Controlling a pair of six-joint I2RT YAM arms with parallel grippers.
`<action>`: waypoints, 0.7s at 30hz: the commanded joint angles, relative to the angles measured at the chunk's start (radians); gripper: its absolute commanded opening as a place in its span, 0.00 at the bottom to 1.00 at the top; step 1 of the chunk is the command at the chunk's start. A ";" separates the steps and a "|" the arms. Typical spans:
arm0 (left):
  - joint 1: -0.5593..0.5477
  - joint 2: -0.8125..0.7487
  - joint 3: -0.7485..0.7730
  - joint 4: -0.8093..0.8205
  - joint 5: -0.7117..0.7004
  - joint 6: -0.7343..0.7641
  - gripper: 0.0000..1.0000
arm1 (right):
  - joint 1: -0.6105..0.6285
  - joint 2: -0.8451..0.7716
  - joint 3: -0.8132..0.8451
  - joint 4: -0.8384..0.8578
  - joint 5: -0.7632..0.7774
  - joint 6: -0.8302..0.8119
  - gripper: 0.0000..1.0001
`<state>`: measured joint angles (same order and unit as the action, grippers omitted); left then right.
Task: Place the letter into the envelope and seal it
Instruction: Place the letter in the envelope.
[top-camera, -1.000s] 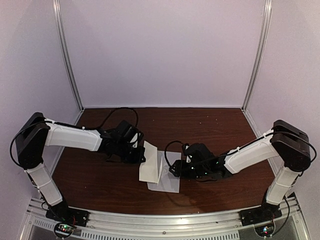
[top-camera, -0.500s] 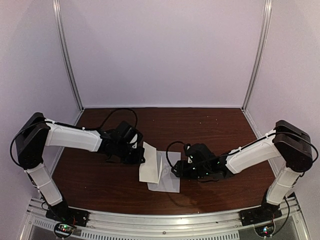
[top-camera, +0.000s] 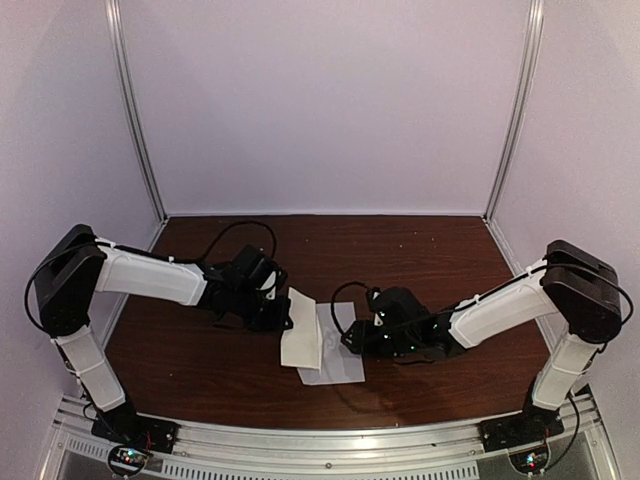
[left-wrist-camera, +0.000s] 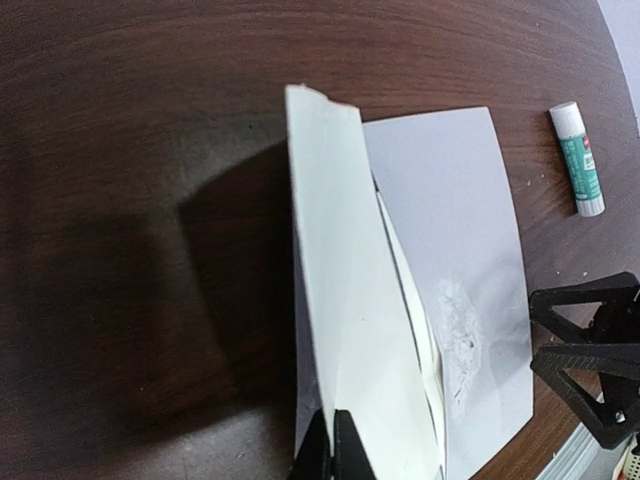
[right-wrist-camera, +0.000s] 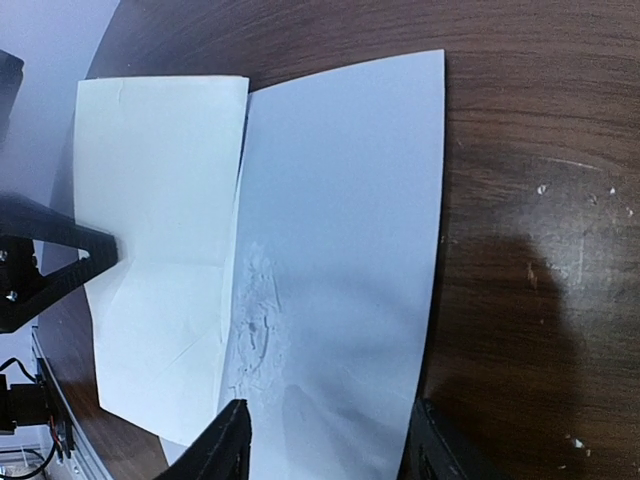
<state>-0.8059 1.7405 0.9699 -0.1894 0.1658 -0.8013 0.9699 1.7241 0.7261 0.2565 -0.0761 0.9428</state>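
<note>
1. The letter (left-wrist-camera: 350, 300) is bright white paper with faint fold creases. It stands tilted on the dark wood worktop (left-wrist-camera: 120, 150), its left edge raised and pinched in the left hand (left-wrist-camera: 335, 445). Its lower part overlaps the envelope's left side.
2. The envelope (right-wrist-camera: 340, 230) is a pale grey-lavender rectangle lying flat on the worktop, just right of the letter. A rough whitish smear (right-wrist-camera: 255, 325) marks it near the edge that meets the letter.

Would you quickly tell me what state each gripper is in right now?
Left gripper: closed on the letter.
Right gripper: open, at the edge of the envelope.
</note>
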 joint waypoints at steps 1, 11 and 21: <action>0.005 0.027 -0.017 0.042 0.030 -0.026 0.00 | 0.001 0.028 -0.011 0.002 -0.014 0.011 0.55; 0.005 0.027 -0.043 0.042 0.029 -0.074 0.00 | 0.006 0.035 -0.014 0.006 -0.012 0.016 0.54; 0.006 -0.025 -0.071 0.046 0.050 -0.135 0.00 | 0.007 0.039 -0.017 -0.001 -0.004 0.020 0.54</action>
<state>-0.8013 1.7580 0.9142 -0.1734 0.1909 -0.9016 0.9699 1.7367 0.7261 0.2836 -0.0788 0.9501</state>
